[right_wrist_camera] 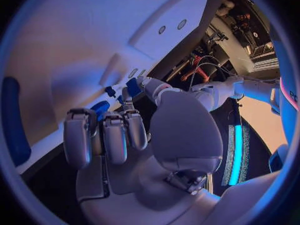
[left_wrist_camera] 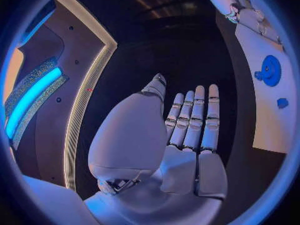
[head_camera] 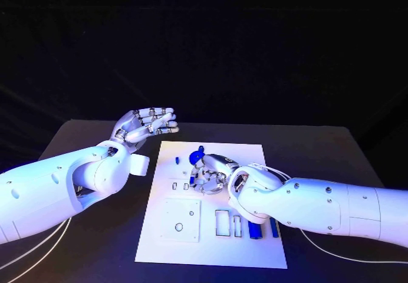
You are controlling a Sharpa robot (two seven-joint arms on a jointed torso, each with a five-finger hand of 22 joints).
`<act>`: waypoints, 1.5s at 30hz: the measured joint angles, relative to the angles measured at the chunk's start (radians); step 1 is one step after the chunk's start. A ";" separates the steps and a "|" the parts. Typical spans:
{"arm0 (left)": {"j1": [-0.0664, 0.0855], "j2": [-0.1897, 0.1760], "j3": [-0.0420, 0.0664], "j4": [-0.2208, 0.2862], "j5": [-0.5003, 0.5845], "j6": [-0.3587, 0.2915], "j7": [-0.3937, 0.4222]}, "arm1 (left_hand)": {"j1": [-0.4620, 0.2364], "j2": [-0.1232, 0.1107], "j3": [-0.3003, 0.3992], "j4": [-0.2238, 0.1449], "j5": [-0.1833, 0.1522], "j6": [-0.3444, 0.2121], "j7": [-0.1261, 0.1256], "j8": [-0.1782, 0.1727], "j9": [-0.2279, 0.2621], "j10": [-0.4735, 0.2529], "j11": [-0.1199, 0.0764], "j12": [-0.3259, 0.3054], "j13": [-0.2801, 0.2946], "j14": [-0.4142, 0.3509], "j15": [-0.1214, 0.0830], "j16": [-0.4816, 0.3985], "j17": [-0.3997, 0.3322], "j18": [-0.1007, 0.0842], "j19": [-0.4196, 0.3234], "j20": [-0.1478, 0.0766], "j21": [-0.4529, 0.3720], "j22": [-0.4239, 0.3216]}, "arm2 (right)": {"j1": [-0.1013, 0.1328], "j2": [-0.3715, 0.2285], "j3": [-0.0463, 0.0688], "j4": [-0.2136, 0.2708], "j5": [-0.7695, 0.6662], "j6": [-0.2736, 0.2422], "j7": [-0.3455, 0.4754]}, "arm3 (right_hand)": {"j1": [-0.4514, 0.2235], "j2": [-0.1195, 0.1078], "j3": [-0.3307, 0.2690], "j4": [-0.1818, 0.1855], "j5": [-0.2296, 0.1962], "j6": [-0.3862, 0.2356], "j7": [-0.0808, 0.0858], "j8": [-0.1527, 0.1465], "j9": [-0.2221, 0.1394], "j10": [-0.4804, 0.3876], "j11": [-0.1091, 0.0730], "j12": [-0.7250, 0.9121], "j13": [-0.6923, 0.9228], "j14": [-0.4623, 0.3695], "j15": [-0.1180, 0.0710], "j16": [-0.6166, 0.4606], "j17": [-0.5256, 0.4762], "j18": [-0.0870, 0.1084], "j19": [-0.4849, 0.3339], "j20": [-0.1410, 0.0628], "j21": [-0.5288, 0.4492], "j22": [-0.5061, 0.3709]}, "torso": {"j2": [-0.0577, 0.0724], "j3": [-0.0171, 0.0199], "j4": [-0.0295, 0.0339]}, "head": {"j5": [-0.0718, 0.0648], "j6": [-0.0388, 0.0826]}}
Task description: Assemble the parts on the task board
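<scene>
Silver right hand: fingers curled over the task board; it most likely holds a part.
Left hand: spread, holding nothing, beyond the board's far corner.

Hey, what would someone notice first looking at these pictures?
The white task board in the middle of the black table, with the right hand curled down over its centre beside a blue gear. Then the left hand, raised with fingers spread and holding nothing, off the board's far left corner.

table: black, matte | cables: pale, possibly two, trailing off its near-left edge
</scene>
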 measured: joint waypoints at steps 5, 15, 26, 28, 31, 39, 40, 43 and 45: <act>0.000 0.001 0.000 0.000 0.000 0.000 -0.001 | 0.000 0.000 0.000 0.000 0.000 0.000 0.000 0.000 0.000 0.000 0.000 0.000 0.000 0.000 0.000 0.000 0.000 0.000 0.000 0.000 0.000 0.000 | -0.010 0.006 -0.001 -0.002 -0.013 0.012 -0.006 | 0.000 0.000 0.000 0.000 0.000 0.000 0.000 0.003 0.000 0.000 0.000 0.000 0.000 0.000 0.000 0.000 0.001 0.000 0.000 0.000 0.000 0.000 | 0.000 0.0000 0.0001 | 0.001 -0.003; 0.000 0.000 0.000 -0.001 0.000 0.000 -0.002 | 0.000 0.000 0.000 0.000 0.000 0.000 0.000 0.000 0.000 0.000 0.000 0.000 0.000 0.000 0.000 0.000 0.000 0.000 0.000 0.000 0.000 0.000 | -0.017 0.010 -0.001 -0.003 -0.032 0.018 -0.010 | 0.000 0.000 0.000 0.000 0.000 -0.001 -0.001 0.004 0.001 0.000 0.000 0.000 0.000 0.000 0.000 0.000 0.001 0.000 0.000 0.000 0.000 0.001 | 0.000 -0.0003 0.0010 | 0.004 -0.006; 0.000 -0.001 0.000 -0.001 0.000 0.000 -0.002 | 0.000 0.000 0.000 0.000 0.000 0.000 0.000 0.000 0.001 0.000 0.000 0.000 0.000 0.000 0.000 0.000 0.001 0.000 0.000 0.000 0.000 0.000 | -0.019 0.011 -0.001 -0.004 -0.044 0.018 -0.010 | 0.000 0.000 0.000 0.000 -0.001 -0.002 -0.002 0.002 0.008 0.000 0.000 0.000 0.000 0.000 0.000 0.000 0.001 0.000 0.000 0.000 0.000 0.001 | 0.000 -0.0004 -0.0002 | 0.005 -0.007; 0.000 -0.001 0.000 -0.001 0.000 0.000 -0.002 | 0.000 0.000 0.000 0.000 0.000 0.000 0.000 0.000 0.001 0.000 0.000 0.000 0.000 0.000 0.000 0.000 0.001 0.000 0.000 0.000 0.000 0.000 | -0.019 0.010 -0.001 -0.004 -0.046 0.018 -0.010 | 0.000 0.000 0.000 0.000 -0.001 -0.002 -0.002 0.002 0.008 0.000 0.000 0.000 0.000 0.000 0.000 0.000 0.001 0.000 0.000 0.000 0.000 0.001 | 0.000 -0.0003 -0.0002 | 0.006 -0.007; 0.000 -0.001 0.000 -0.001 0.000 0.000 -0.002 | 0.000 0.000 0.000 0.000 0.000 0.000 0.000 0.000 0.001 0.000 0.000 0.000 0.000 0.000 0.000 0.000 0.001 0.000 0.000 0.000 0.000 0.000 | -0.020 0.010 -0.001 -0.004 -0.048 0.019 -0.010 | -0.008 -0.008 0.000 0.000 -0.001 -0.004 -0.004 0.000 0.027 0.000 0.000 0.000 0.000 0.000 0.000 0.000 0.001 0.000 0.000 0.000 0.000 0.001 | 0.000 -0.0004 -0.0003 | 0.006 -0.007; 0.000 -0.002 -0.001 -0.002 0.000 0.001 -0.003 | 0.000 0.000 0.000 0.000 0.000 0.000 0.000 0.000 0.001 0.000 0.000 0.000 0.000 0.000 0.000 0.000 0.002 0.000 0.000 0.000 0.000 0.000 | -0.020 0.010 0.000 -0.005 -0.052 0.022 -0.011 | -0.009 -0.031 -0.003 -0.003 0.000 -0.032 0.007 0.001 0.025 -0.008 0.007 -0.006 0.000 0.000 0.000 0.000 0.000 0.000 0.000 0.000 -0.007 0.000 | 0.000 -0.0003 0.0000 | 0.004 -0.007; 0.000 -0.002 -0.001 -0.002 0.000 0.001 -0.003 | 0.000 0.000 0.000 0.000 0.000 0.000 0.000 0.000 0.001 0.000 0.000 0.000 0.000 0.000 0.000 0.000 0.002 0.000 0.000 0.000 0.000 0.000 | -0.020 0.010 0.000 -0.005 -0.053 0.022 -0.011 | -0.009 -0.031 -0.003 -0.003 0.000 -0.032 0.007 -0.002 0.023 -0.008 0.007 -0.006 0.000 0.000 0.000 0.000 0.000 0.000 0.000 0.000 -0.007 0.000 | 0.000 -0.0003 0.0000 | 0.004 -0.008; 0.000 -0.002 -0.001 -0.002 0.000 0.001 -0.003 | 0.000 0.000 0.000 0.000 0.000 0.000 0.000 0.000 0.001 0.000 0.000 0.000 0.000 0.000 0.000 0.000 0.002 0.000 0.000 0.000 0.000 0.000 | -0.020 0.009 0.000 -0.005 -0.054 0.023 -0.012 | -0.009 -0.031 -0.003 -0.003 0.000 -0.035 0.010 -0.003 0.021 -0.008 0.007 -0.006 0.000 0.000 0.000 0.000 0.000 0.000 0.000 0.000 -0.011 0.000 | 0.000 -0.0003 0.0001 | 0.004 -0.008; 0.000 -0.002 -0.001 -0.002 0.000 0.002 -0.003 | 0.000 0.000 0.000 0.000 0.000 0.000 0.000 0.000 0.001 0.000 0.000 0.000 0.000 0.000 0.000 0.000 0.002 0.000 0.000 0.000 0.000 0.000 | -0.020 0.009 0.000 -0.006 -0.054 0.023 -0.012 | -0.013 -0.035 -0.003 -0.003 0.000 -0.035 0.010 -0.003 0.019 -0.011 0.011 -0.006 0.000 0.000 0.000 0.000 0.000 0.000 0.000 0.000 -0.011 0.000 | 0.000 -0.0004 0.0002 | 0.003 -0.008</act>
